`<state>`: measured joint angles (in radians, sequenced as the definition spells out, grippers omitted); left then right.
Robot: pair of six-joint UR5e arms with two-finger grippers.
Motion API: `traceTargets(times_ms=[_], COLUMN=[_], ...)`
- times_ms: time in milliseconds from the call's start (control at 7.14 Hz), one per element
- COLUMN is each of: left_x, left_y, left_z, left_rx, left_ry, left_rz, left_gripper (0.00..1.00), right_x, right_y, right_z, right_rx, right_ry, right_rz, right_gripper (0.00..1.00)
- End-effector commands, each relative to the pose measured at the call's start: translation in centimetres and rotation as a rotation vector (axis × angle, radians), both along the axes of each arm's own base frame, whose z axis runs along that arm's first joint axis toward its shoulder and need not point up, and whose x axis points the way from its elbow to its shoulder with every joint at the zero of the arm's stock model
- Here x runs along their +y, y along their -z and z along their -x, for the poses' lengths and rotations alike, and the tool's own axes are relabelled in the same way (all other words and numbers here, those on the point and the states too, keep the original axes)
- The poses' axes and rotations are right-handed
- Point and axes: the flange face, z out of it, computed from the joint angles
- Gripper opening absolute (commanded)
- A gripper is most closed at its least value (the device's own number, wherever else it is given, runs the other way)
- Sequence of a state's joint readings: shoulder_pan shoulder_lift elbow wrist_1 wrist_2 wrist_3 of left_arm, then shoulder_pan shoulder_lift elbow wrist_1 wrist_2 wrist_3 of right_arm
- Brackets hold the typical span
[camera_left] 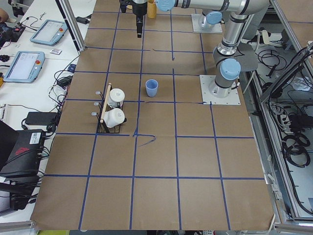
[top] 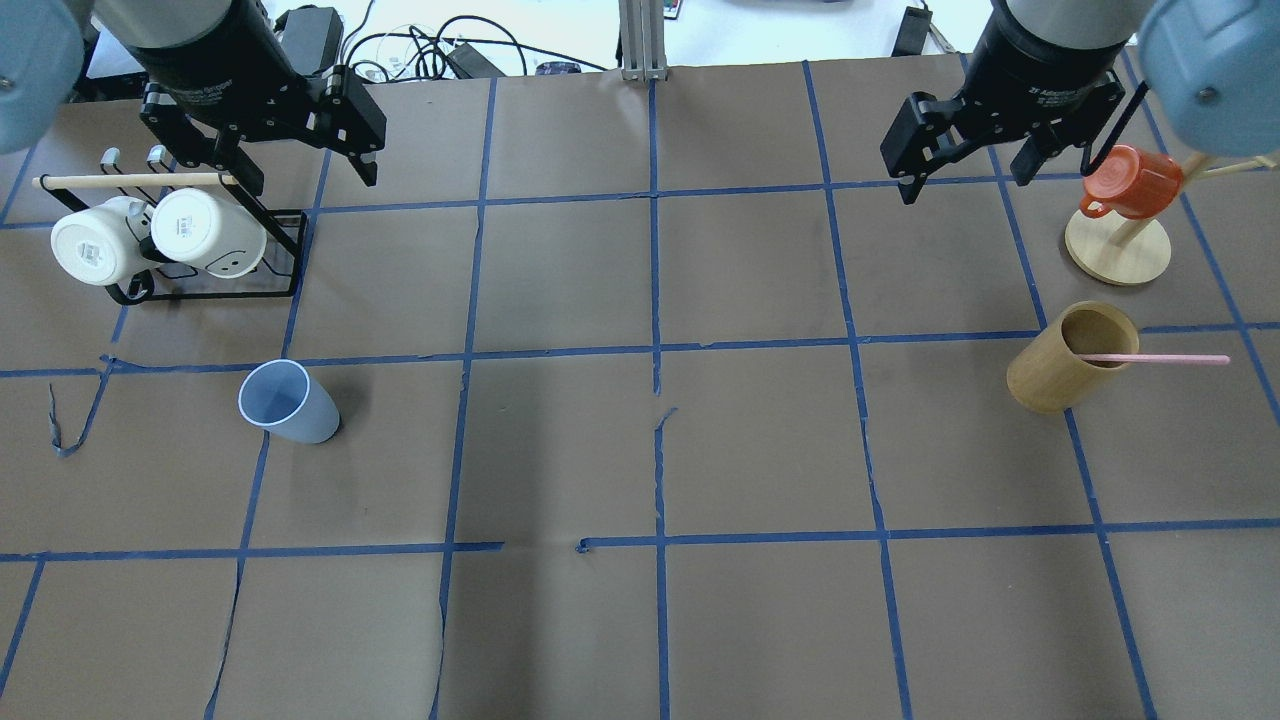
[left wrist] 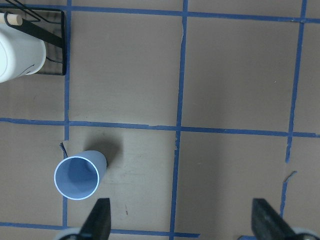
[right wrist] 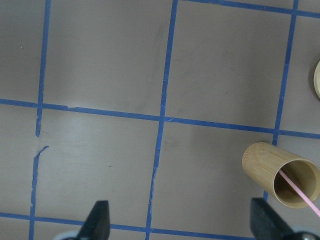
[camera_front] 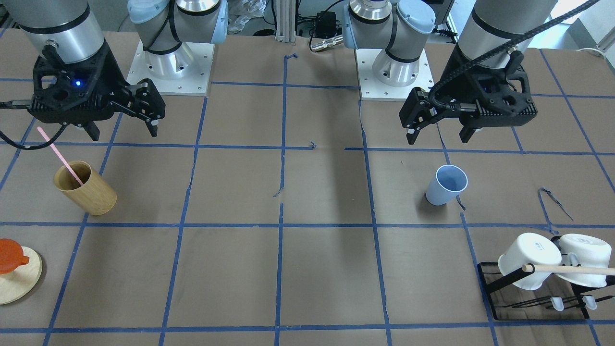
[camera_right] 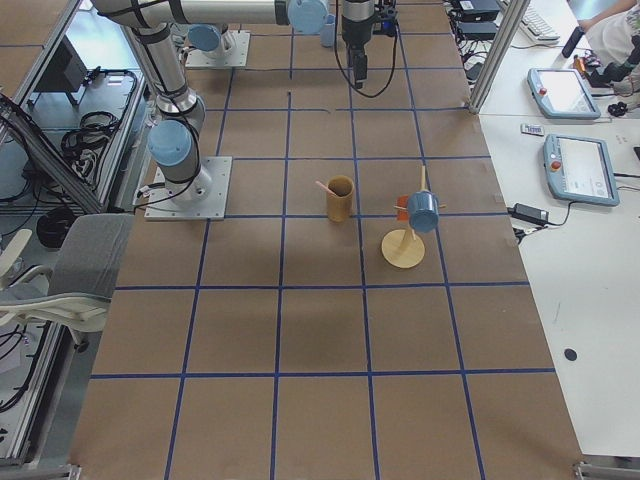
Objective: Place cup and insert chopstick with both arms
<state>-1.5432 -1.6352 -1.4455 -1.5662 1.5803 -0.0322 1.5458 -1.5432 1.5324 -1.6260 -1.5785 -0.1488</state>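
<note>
The left gripper [top: 308, 170] and the right gripper [top: 965, 180] both hover with fingers spread, holding nothing. The blue cup [top: 290, 402] stands upright and empty on the robot's left, well apart from the bamboo holder [top: 1065, 365] on its right, where the pink chopstick [top: 1160, 358] leans. Judging by this, neither the placing nor the inserting is begun.

Bright, even overhead light, soft short shadows, all 6 views sharp.

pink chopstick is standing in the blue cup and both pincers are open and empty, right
Not quite. The overhead exterior view shows the pink chopstick leaning in the bamboo cup, not the blue cup, which holds nothing. The left pincer and right pincer are indeed open and empty.
</note>
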Motion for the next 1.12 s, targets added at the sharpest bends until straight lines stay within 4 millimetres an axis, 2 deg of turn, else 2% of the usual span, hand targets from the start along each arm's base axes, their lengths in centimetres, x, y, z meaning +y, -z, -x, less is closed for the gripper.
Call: traceTargets(times_ms=[0,980], left_x=[0.01,-0.08], left_y=[0.05,0.13], left_z=[0.0,-0.16], left_rx=[0.0,0.0], left_ry=[0.0,-0.002], left_rz=[-0.001,-0.003], left_gripper=[1.0,1.0], right_x=[-0.03,-0.03], right_y=[0.0,0.0], right_z=[0.15,0.27], right_rx=[0.001,0.014], right_ry=[0.004,0.004], right_rz=[0.0,0.0], right_gripper=[1.0,1.0])
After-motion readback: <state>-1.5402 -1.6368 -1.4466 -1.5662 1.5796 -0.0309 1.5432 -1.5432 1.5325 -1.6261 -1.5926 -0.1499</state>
